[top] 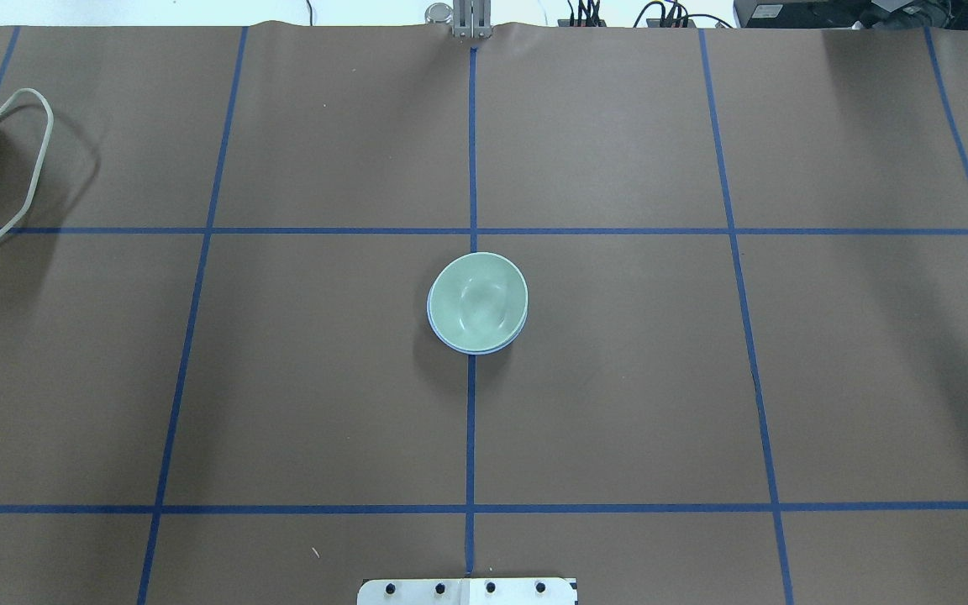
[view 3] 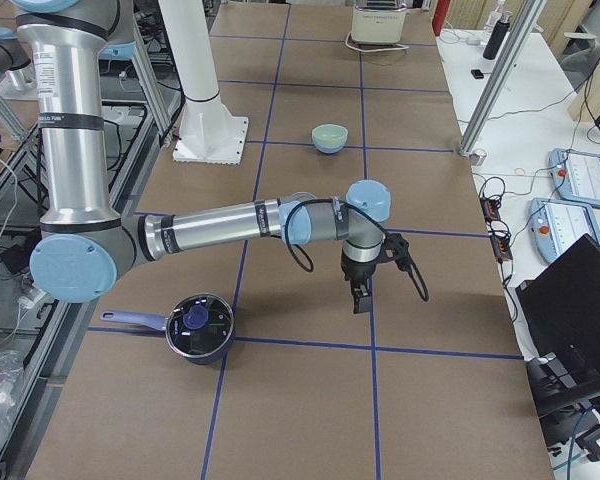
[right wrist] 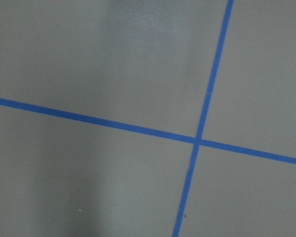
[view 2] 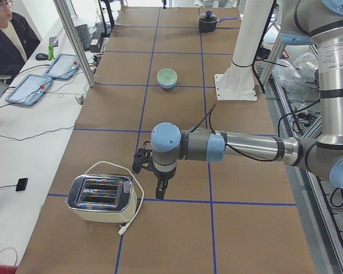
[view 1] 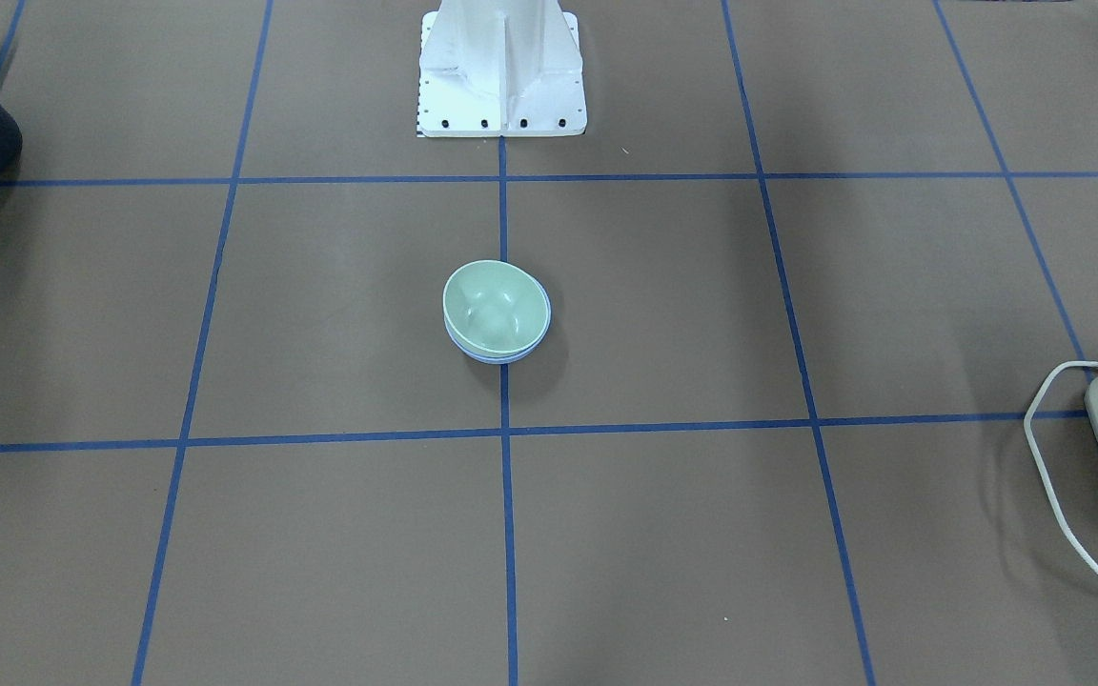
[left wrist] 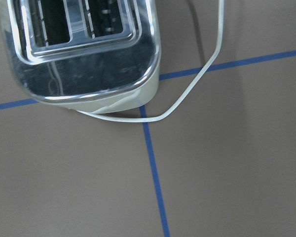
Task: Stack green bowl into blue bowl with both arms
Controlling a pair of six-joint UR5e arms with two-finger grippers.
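The green bowl (view 1: 495, 305) sits nested inside the blue bowl (view 1: 503, 357) at the table's centre, on the blue centre line. Only the blue bowl's rim shows beneath it. In the overhead view the green bowl (top: 477, 301) covers the blue bowl (top: 471, 348) in the same way. My left gripper (view 2: 162, 191) hangs above the table beside a toaster, far from the bowls. My right gripper (view 3: 359, 298) hangs above bare table at the other end. Both show only in the side views, so I cannot tell whether they are open or shut.
A toaster (view 2: 100, 198) with a white cord lies at my left end; it fills the top of the left wrist view (left wrist: 84, 44). A dark lidded pot (view 3: 198, 325) stands at my right end. The white base pedestal (view 1: 501, 71) is behind the bowls. An operator (view 2: 8, 34) sits at a side desk.
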